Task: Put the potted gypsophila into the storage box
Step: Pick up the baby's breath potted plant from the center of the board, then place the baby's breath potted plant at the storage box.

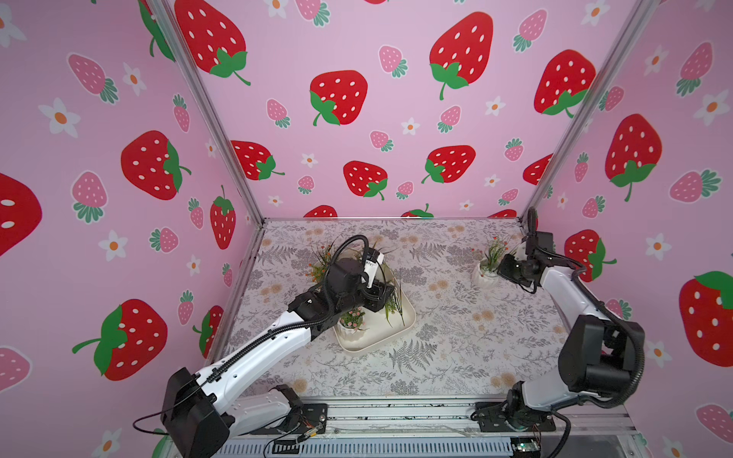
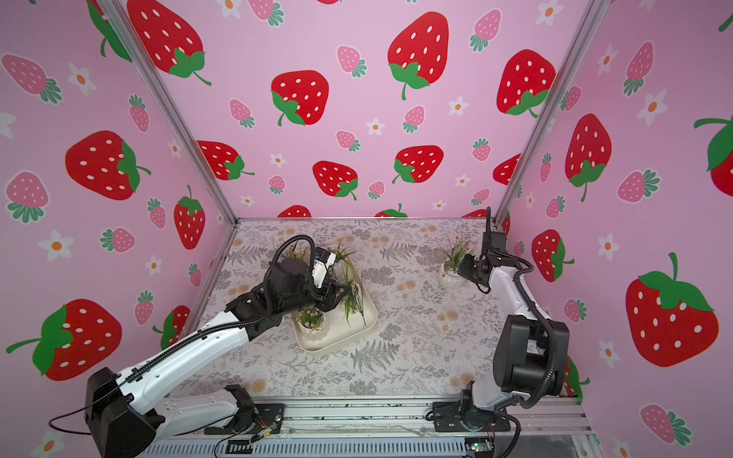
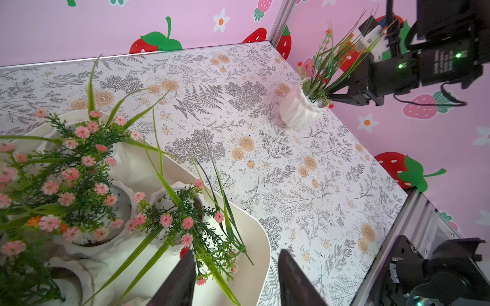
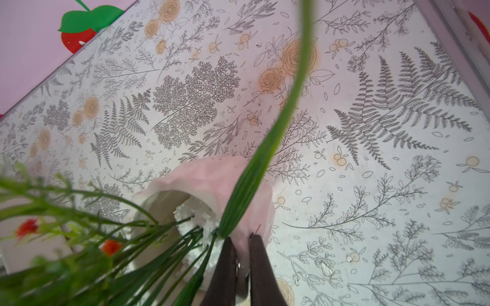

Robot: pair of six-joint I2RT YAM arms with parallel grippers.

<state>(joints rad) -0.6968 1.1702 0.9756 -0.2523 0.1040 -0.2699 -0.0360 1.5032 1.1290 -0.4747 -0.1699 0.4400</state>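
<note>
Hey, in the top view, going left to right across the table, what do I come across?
Storage box → red-flowered pot → right arm.

Left arm [image 1: 254, 349]: stretched low and forward from the near-left base, wrist tipped downward. Left gripper [image 3: 236, 253]: fingers [image 3: 183, 278] spread well apart. Right arm [image 1: 563, 293]: elbow folded high, forearm reaching toward the far right. Right gripper [image 4: 241, 238]: fingers pinched to a narrow slit.
</note>
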